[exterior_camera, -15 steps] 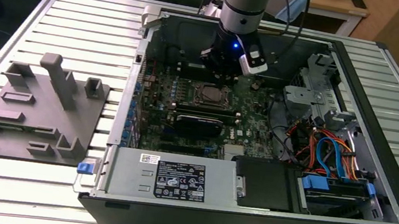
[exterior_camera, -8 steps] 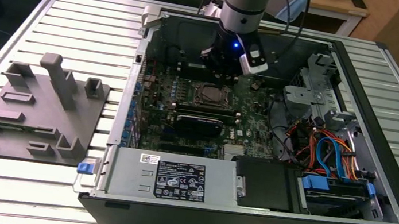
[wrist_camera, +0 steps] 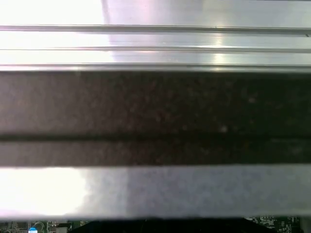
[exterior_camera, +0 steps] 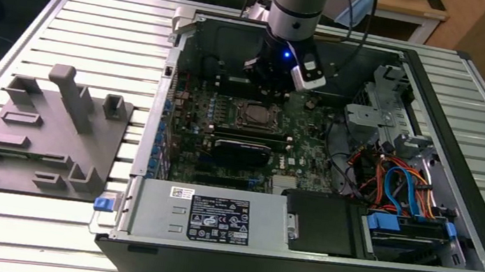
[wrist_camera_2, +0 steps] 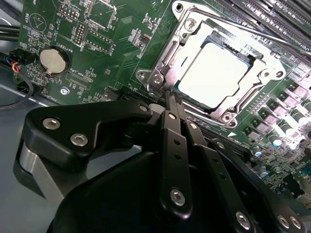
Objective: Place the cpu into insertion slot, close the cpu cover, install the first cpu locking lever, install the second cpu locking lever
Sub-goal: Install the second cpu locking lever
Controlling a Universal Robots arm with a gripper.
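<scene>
In the second wrist view the cpu (wrist_camera_2: 216,73) lies flat in the insertion slot (wrist_camera_2: 187,29) on the green board, its pale metal top glaring. The cpu cover (wrist_camera_2: 170,56) lies down around it, framing it in its window. A thin metal lever rod (wrist_camera_2: 252,34) runs along one side of the socket. My gripper (wrist_camera_2: 171,97) is shut, its black fingers pressed together with the tips at the socket's corner. I see nothing between them. In the exterior view the gripper (exterior_camera: 273,87) hangs inside the computer case just behind the socket (exterior_camera: 253,114).
The open black case (exterior_camera: 467,137) stands on a slatted metal table (exterior_camera: 98,18). Cables and a drive cage (exterior_camera: 404,192) fill the exterior view's right, a power supply (exterior_camera: 213,216) the front. A grey fixture block (exterior_camera: 46,131) stands at the left. A coin battery (wrist_camera_2: 51,59) sits on the board.
</scene>
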